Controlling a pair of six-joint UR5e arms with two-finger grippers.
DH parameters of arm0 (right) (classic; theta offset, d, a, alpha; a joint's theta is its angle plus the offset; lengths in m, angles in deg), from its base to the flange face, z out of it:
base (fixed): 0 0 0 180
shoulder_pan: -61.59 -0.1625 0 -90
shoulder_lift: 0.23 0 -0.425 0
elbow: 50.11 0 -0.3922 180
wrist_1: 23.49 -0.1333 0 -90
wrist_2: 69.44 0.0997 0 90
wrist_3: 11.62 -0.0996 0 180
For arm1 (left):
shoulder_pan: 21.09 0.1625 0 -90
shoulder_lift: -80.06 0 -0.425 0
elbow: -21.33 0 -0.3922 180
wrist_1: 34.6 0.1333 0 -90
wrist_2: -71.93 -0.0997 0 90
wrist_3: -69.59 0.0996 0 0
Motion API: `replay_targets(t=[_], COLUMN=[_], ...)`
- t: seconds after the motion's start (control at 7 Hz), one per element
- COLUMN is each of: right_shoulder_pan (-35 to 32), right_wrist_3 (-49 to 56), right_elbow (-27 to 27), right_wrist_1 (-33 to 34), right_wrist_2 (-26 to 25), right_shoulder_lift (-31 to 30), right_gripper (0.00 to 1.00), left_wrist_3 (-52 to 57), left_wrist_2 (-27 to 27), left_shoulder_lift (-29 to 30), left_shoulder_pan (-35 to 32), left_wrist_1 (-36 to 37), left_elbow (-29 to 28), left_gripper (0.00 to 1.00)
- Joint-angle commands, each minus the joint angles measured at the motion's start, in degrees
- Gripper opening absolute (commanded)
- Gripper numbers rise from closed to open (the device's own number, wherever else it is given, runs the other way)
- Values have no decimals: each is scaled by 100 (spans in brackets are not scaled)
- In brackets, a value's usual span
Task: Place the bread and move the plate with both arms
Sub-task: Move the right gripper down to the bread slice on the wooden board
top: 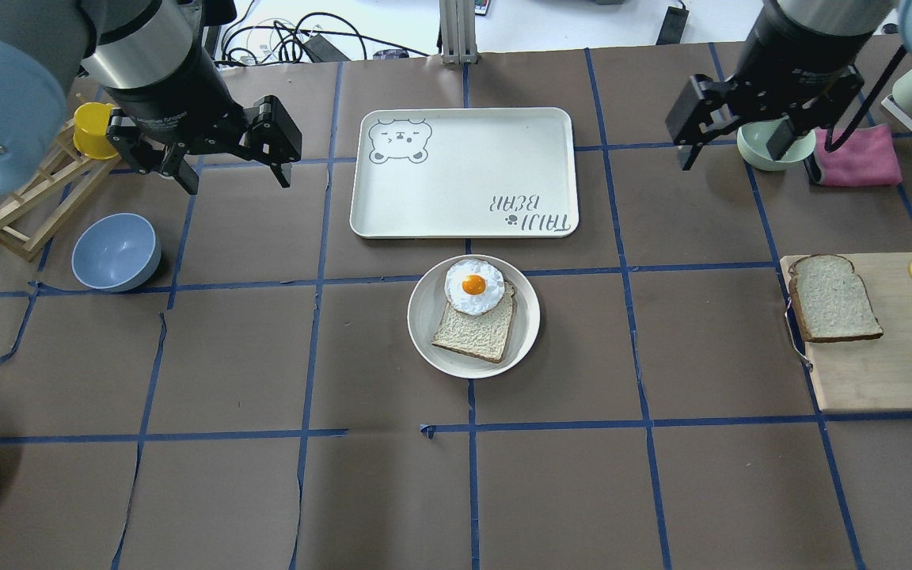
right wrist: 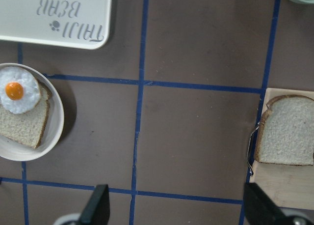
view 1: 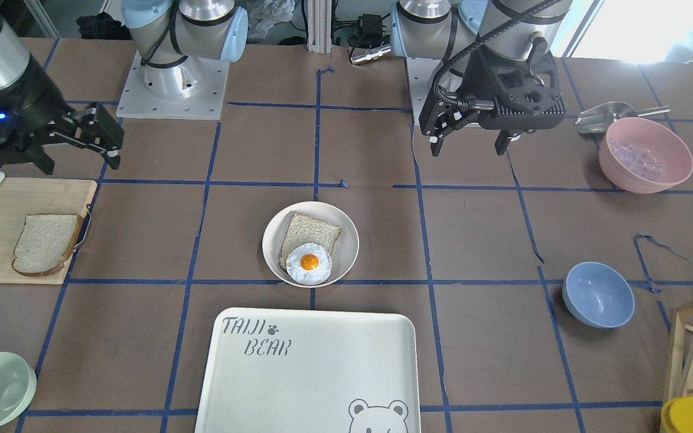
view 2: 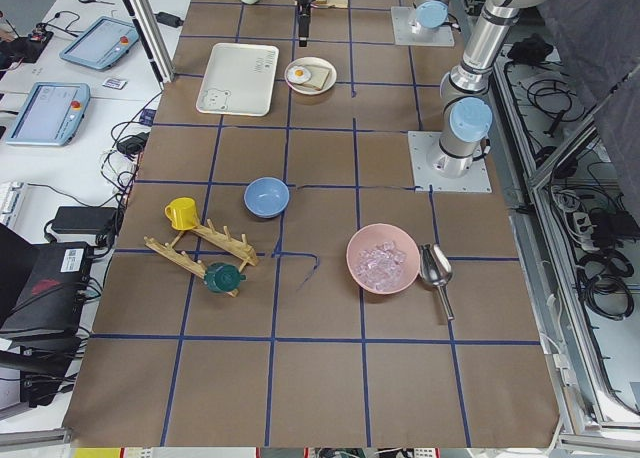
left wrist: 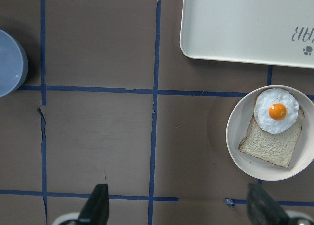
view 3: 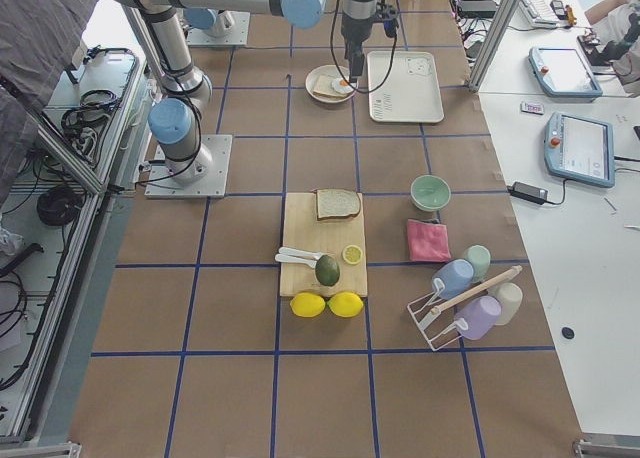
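Both are hanging wide open and empty: left gripper (top: 236,180) upper left, right gripper (top: 729,150) upper right. Guessing the right one's best dropping square over the bread (top: 834,298), pinching gently.

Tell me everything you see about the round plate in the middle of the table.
The plate is a round, cream-white, shallow dish with a raised rim, matte like plastic or ceramic. It sits flat on the brown table, beside the bear tray, not touching it. Inside lie a tan bread slice and a fried egg overlapping that slice.
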Motion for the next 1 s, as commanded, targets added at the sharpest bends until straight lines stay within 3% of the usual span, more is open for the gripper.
replay_targets(t=[0.0,0.29,0.57,0.86], right_shoulder_pan=[1710,2468,2578,2578], right_wrist_3=[1740,2683,2713,2652], right_elbow=[861,1067,1067,1172], right_wrist_1=[698,1326,2403,2452], right_wrist_2=[741,751,647,637], right_shoulder_lift=[298,1027,1800,2031], right_gripper=[98,100,100,99], left_wrist_3=[0,0,0,0], left_wrist_2=[0,0,0,0], left_shoulder_lift=[-9,-9,0,-9], left_shoulder_pan=[1,1,1,1], left_wrist_1=[0,0,0,0], left_elbow=[0,0,0,0], left_gripper=[100,100,100,100])
